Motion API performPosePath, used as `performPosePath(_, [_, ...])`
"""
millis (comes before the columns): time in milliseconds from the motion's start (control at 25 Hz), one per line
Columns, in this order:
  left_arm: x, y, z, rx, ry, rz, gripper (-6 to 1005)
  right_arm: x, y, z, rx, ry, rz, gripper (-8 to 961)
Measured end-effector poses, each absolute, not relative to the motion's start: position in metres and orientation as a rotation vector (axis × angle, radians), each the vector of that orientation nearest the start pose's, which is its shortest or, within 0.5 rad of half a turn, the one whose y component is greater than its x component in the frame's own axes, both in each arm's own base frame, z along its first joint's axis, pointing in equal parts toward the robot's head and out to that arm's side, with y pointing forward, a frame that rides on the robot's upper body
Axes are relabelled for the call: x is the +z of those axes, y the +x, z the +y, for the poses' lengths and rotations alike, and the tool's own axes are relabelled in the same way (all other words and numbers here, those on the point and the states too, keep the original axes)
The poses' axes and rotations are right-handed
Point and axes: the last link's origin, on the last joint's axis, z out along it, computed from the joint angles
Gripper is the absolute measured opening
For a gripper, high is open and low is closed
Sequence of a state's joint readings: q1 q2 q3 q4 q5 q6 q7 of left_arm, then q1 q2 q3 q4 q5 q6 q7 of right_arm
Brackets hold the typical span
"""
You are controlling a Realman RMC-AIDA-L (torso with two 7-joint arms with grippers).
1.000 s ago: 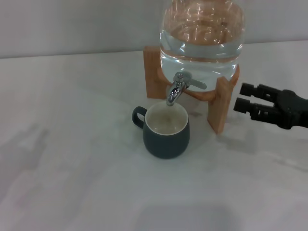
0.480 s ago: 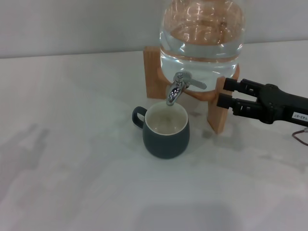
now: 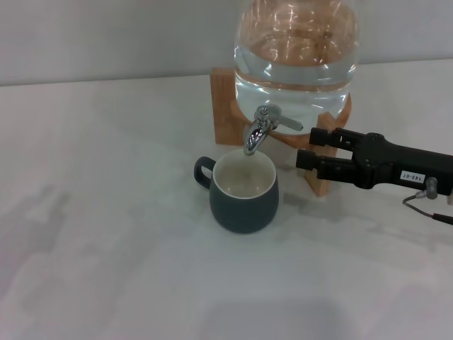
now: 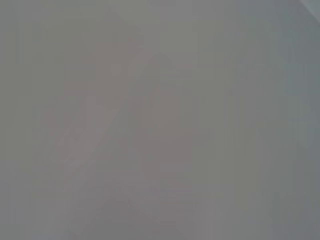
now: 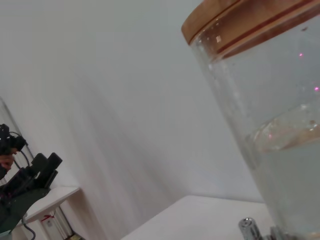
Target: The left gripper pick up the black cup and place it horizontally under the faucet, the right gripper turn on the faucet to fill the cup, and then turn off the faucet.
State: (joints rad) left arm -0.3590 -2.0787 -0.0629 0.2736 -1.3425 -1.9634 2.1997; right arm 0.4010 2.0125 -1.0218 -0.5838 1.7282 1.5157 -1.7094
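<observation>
The black cup (image 3: 244, 193) stands upright on the white table with its cream inside showing and its loop handle pointing left. It sits right below the spout of the chrome faucet (image 3: 259, 129), whose lever points right. The faucet is fitted to the clear glass water jar (image 3: 297, 60). My right gripper (image 3: 308, 148) is open, with its two black fingers pointing left, just right of the lever's tip and in front of the stand's right leg. The right wrist view shows the jar (image 5: 272, 125) and the faucet's top (image 5: 248, 227). The left gripper is at the left edge of that view.
The jar rests on a wooden stand (image 3: 225, 117) at the back of the white table (image 3: 106, 248). It has a wooden lid (image 5: 235, 20). A grey cable (image 3: 425, 195) hangs by my right arm. Dark equipment (image 5: 27, 180) stands far off beside a wall.
My right gripper has moved left from the table's right side to just beside the faucet lever. The cup and faucet have not moved.
</observation>
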Motion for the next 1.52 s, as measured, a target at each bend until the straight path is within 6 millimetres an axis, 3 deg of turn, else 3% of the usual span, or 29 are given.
performPosePath(1520, [0.0526, -0.3009, 0.2487, -1.487, -1.816, -0.442, 394, 0.0194, 0.2494, 0.3198, 1.171, -2.526, 0.757, 842])
